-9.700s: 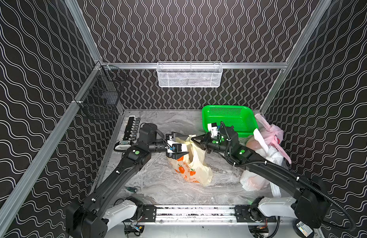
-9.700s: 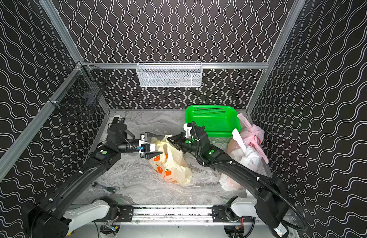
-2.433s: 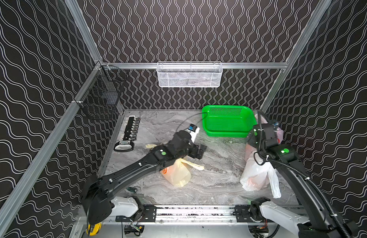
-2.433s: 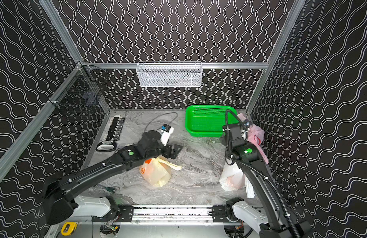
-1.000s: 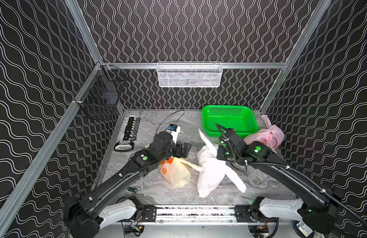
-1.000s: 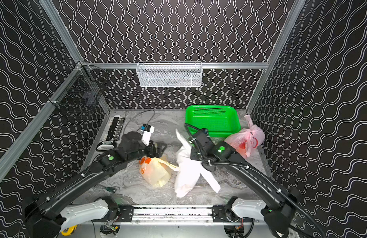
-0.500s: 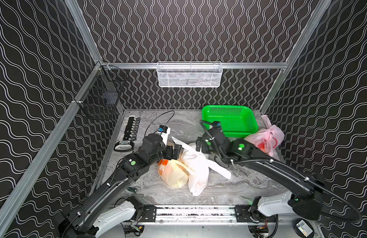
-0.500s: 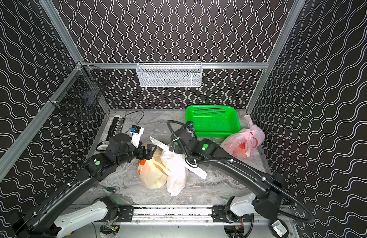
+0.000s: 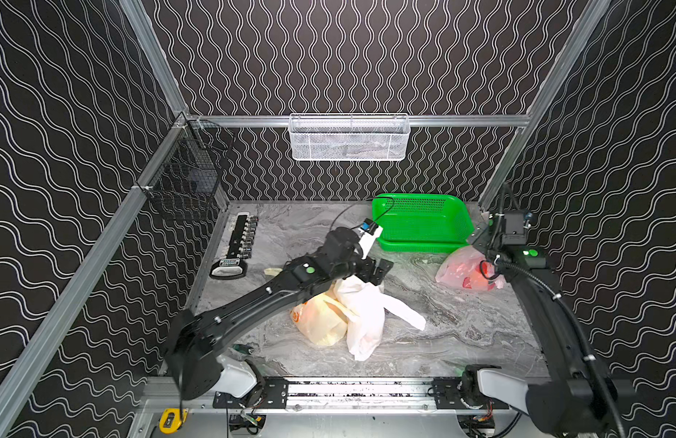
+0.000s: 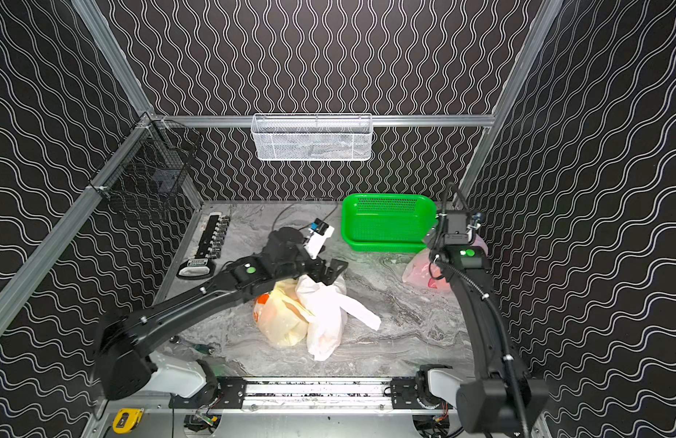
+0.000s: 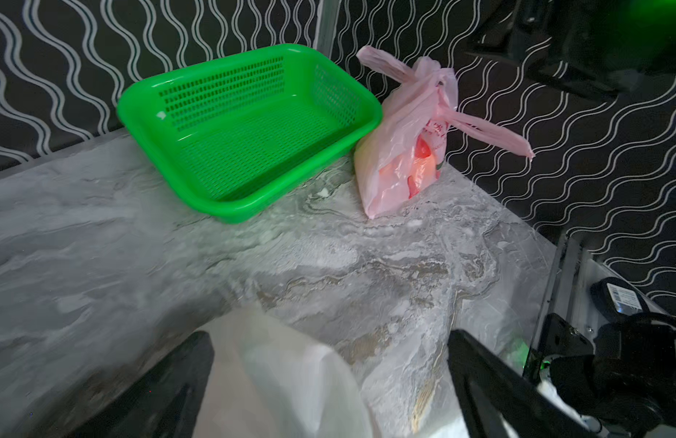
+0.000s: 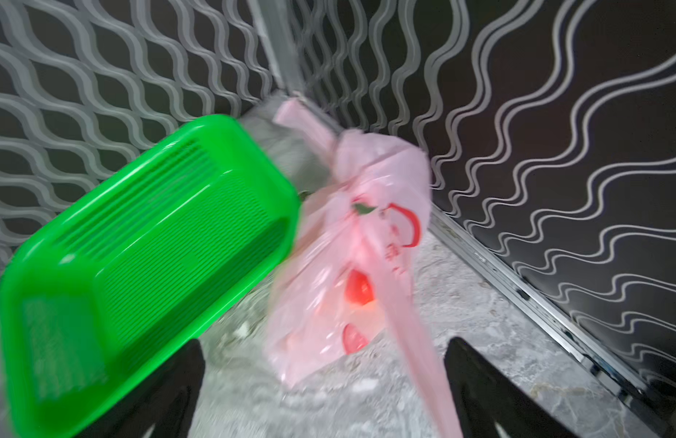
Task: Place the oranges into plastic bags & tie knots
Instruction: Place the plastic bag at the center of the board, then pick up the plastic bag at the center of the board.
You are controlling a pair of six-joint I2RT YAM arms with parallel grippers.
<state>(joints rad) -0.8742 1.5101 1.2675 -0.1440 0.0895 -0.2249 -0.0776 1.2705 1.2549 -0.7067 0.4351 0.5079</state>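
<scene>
Three plastic bags lie on the marble table. The white bag (image 9: 363,314) leans on the pale yellow bag (image 9: 317,318) at the middle front, in both top views. The knotted pink bag (image 9: 463,269) sits at the far right beside the green basket (image 9: 420,222). The oranges show only as dim orange shapes through the pink film (image 11: 420,170). My left gripper (image 9: 380,269) hangs open over the white bag's top, whose plastic (image 11: 275,379) rises between the spread fingers. My right gripper (image 12: 325,390) stands open just above the pink bag (image 12: 348,246); one loose handle (image 12: 423,360) trails between its fingers.
A socket set (image 9: 239,242) lies along the left edge. A white mesh basket (image 9: 348,138) hangs on the back wall and a black wire basket (image 9: 188,186) on the left wall. A small tool (image 9: 241,347) lies near the front rail.
My right gripper has let go of the white bag beside the yellow one and swung back to the far right by the pink bag. My left arm has moved right, over the white bag.
</scene>
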